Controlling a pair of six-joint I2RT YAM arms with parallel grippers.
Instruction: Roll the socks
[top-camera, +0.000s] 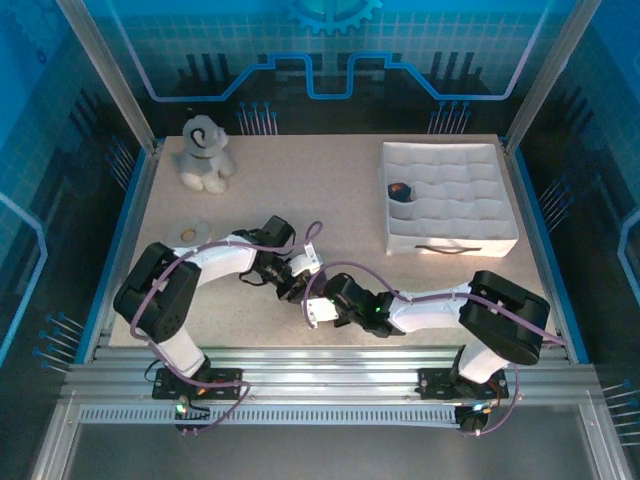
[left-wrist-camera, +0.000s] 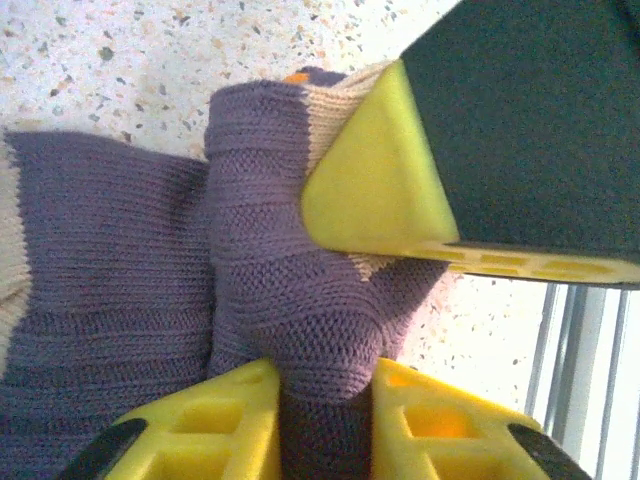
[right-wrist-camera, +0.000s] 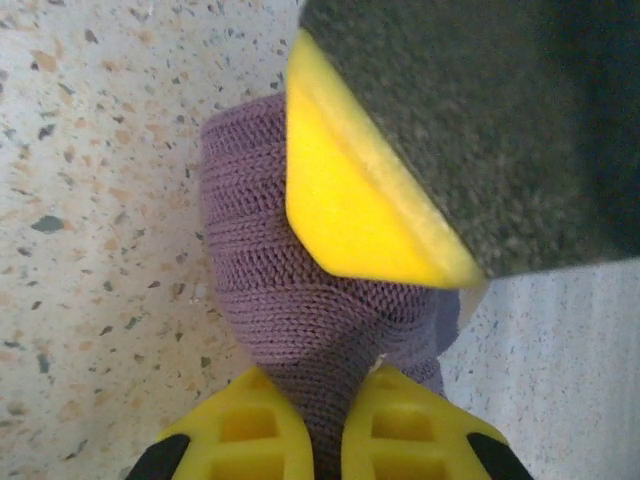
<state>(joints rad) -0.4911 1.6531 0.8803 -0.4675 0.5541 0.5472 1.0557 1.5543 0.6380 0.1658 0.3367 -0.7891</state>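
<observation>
A dark purple sock (left-wrist-camera: 270, 270) lies bunched on the speckled table, with a pale inner side and a speck of orange at its far end. My left gripper (left-wrist-camera: 325, 375) has a thick fold of that fabric filling the gap between its yellow fingers. My right gripper (right-wrist-camera: 335, 375) is shut tight on a narrow pinch of the purple sock (right-wrist-camera: 270, 270). Each wrist view has the other gripper's yellow finger pressed against the sock from above. From overhead the left gripper (top-camera: 295, 285) and right gripper (top-camera: 318, 305) meet tip to tip near the table's front middle, hiding the socks.
A white divided box (top-camera: 450, 235) stands at the back right with a small dark bundle (top-camera: 400, 190) in one cell. A grey-white plush dog (top-camera: 205, 152) sits at the back left, a flat white ring (top-camera: 188, 231) in front of it. Metal rails (left-wrist-camera: 580, 380) mark the near edge.
</observation>
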